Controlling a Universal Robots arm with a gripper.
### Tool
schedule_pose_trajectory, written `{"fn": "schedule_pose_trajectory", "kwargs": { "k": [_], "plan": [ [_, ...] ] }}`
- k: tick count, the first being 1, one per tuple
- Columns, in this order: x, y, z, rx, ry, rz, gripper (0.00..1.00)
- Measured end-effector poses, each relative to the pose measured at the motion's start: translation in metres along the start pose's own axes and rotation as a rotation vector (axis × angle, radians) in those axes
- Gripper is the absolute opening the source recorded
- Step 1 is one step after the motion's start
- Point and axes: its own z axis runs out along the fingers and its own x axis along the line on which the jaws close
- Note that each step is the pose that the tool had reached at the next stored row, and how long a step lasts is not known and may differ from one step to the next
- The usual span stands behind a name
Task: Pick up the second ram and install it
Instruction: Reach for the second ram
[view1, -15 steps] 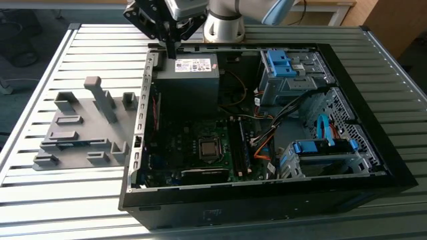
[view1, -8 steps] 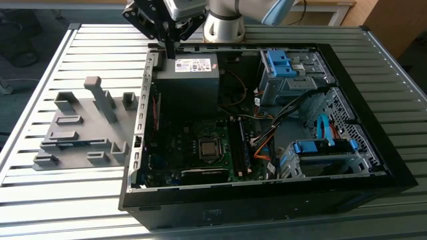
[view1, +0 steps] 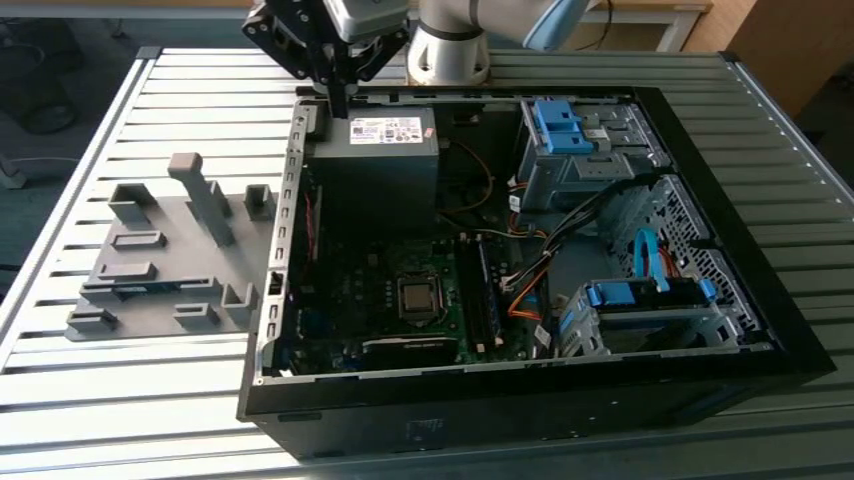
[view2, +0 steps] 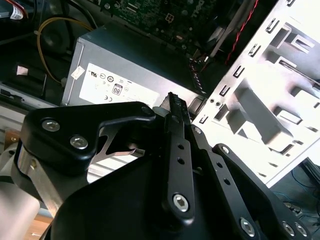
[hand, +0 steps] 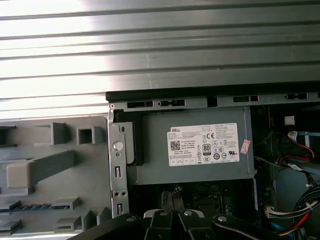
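Gripper (view1: 339, 105) above power supply (view1: 380, 165); second wrist view: probably closed.

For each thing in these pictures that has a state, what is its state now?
case, open, side panel off.
hand, shut, nothing seen in it, above the power supply's edge.
power supply, mounted in the case.
ram, apparently lying in a slot of the holder, not gripped.
holder, beside the case, on the exterior view's left.
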Motion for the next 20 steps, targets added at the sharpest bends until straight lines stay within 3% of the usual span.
{"fn": "schedule_pose_trajectory", "kwargs": {
  "k": [20],
  "plan": [
    [0.0086,-0.0007,0.0007,0.0001,0.0012,0.000,0.11]
  ]
}}
